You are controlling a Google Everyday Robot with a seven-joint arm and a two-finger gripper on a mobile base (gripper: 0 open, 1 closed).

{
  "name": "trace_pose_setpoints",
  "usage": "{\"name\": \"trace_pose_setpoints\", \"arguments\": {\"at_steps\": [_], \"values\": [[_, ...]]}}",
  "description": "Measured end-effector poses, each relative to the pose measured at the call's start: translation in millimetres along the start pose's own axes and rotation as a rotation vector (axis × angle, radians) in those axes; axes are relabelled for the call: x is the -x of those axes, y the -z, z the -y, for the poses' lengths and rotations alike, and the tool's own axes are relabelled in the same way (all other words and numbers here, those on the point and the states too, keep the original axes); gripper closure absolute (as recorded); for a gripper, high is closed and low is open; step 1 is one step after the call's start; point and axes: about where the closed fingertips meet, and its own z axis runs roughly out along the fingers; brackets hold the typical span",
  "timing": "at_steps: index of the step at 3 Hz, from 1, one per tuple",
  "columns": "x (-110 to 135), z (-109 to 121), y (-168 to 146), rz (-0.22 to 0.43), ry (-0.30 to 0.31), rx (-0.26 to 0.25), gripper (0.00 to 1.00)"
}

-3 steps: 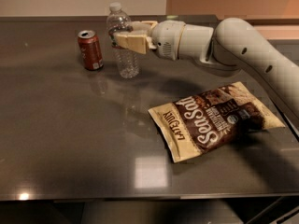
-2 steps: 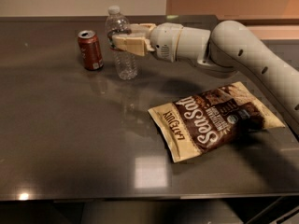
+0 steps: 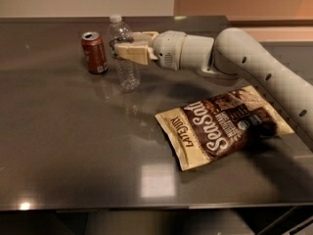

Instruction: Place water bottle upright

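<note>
The water bottle [image 3: 126,70] is clear and ribbed with a white cap. It stands nearly upright on the dark table [image 3: 73,146] at the back left, leaning slightly. My gripper [image 3: 128,46] reaches in from the right and is shut on the bottle's upper body, with one tan finger [image 3: 133,54] in front of it and the other behind. The bottle's base looks to be at the table surface.
A red soda can [image 3: 95,52] stands upright just left of the bottle, close to it. A brown and cream snack bag [image 3: 222,126] lies flat at the right, under my arm [image 3: 254,70]. The table's front edge runs along the bottom.
The gripper has moved the bottle slightly left and down toward the table. The can and the bag have not moved.
</note>
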Motion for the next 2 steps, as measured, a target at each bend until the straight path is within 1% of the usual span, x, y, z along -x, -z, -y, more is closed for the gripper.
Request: {"name": "trace_pose_setpoints", "arguments": {"at_steps": [1,2], "values": [[-4.4,-2.3,-2.7,0.028,-0.007,0.015,0.82],[-9.5,-4.7,-2.8,0.062,-0.009,0.03,0.59]]}}
